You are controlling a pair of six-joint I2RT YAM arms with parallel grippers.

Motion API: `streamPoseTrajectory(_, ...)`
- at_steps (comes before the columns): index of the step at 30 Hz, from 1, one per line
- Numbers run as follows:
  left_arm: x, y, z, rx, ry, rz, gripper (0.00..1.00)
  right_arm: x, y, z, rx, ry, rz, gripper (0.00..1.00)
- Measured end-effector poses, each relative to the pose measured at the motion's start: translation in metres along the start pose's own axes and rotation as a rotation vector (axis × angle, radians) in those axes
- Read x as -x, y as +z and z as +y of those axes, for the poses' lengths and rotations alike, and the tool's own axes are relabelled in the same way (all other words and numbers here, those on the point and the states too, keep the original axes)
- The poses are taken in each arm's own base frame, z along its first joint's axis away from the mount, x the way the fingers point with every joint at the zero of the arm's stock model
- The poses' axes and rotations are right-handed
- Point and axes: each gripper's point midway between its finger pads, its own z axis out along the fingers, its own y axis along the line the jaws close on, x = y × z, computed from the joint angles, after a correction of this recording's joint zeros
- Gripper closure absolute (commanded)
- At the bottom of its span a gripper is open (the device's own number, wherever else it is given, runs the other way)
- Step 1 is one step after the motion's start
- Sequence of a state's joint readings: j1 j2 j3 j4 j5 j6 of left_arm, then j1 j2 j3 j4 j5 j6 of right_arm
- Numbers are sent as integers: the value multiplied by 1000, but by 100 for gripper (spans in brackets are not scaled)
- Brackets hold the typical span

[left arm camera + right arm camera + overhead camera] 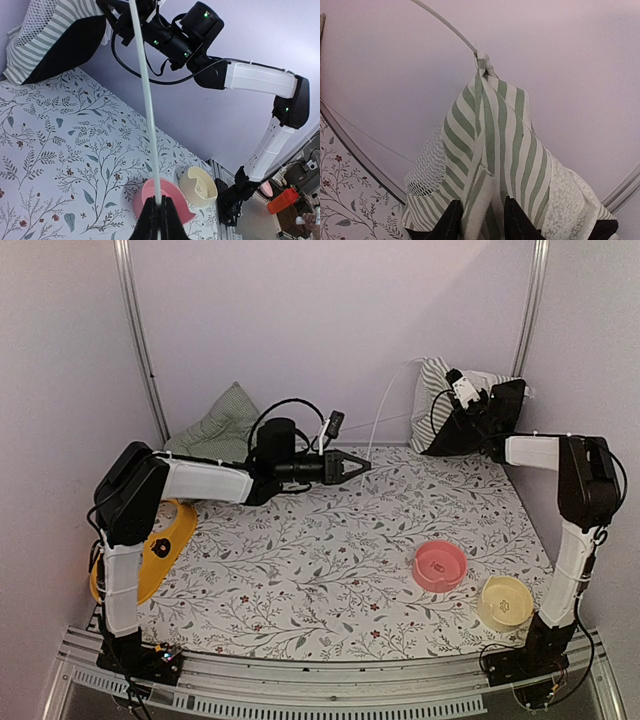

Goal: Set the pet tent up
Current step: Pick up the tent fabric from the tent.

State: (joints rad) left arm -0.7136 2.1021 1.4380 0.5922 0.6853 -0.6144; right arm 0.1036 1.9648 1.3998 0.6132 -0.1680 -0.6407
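Bending tent [490, 150] pole [149, 100]
Left end effector [160, 207] clamps pole; right end effector [482, 205] straddles tent, grip unclear: pinch firmly first.

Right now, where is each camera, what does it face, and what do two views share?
Top external: above, behind the bases, looking down at table; both arms show.
Left wrist: on left arm, looks along white pole to the pet tent; left claw clamps the pole.
Right wrist: on right arm, close on pet tent; right claw straddles it.
Shared: pink bowl, top and left wrist.
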Motion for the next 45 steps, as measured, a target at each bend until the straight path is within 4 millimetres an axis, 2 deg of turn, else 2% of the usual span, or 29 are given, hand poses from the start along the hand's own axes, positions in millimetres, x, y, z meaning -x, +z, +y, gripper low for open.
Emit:
streamPoseTrajectory(3, 0, 0, -1, -3, -4, 1, 100, 3, 2, -3, -2, -13, -4, 100)
streamPoseTrajectory(6, 1, 0, -1, -6, -19, 0, 100, 3, 3, -2, 2, -14, 0, 100)
streamPoseTrajectory(10, 5, -1, -6, -20, -66, -26, 100, 8, 3, 10, 14, -51, 6, 100)
streamPoseTrajectory(13, 4, -8, -13, -23, -139, -54, 100, 27, -4, 29, 32, -106, -2, 100)
streamPoseTrajectory(15, 2, -18, -23, -18, -213, -77, 100, 48, -10, 42, 48, -134, -26, 100)
streamPoseTrajectory(17, -1, -28, -38, -22, -283, -99, 100, 79, -18, 55, 62, -157, -64, 100)
streamPoseTrajectory(21, -2, -50, -87, -73, -391, -178, 100, 145, -40, 88, 87, -211, -163, 100)
streamPoseTrajectory(26, 15, -70, -136, -130, -422, -275, 100, 209, -74, 140, 154, -238, -267, 100)
streamPoseTrajectory(30, 36, -99, -159, -144, -424, -377, 100, 242, -105, 179, 208, -242, -321, 100)
streamPoseTrajectory(33, 51, -117, -173, -149, -418, -442, 100, 255, -127, 202, 236, -232, -343, 100)
streamPoseTrajectory(37, 62, -128, -183, -154, -427, -491, 100, 261, -153, 227, 258, -221, -358, 100)
streamPoseTrajectory(41, 55, -131, -174, -111, -454, -508, 100, 265, -171, 245, 275, -196, -375, 100)
streamPoseTrajectory(45, 46, -130, -163, -67, -471, -515, 100, 264, -188, 246, 280, -160, -385, 100)
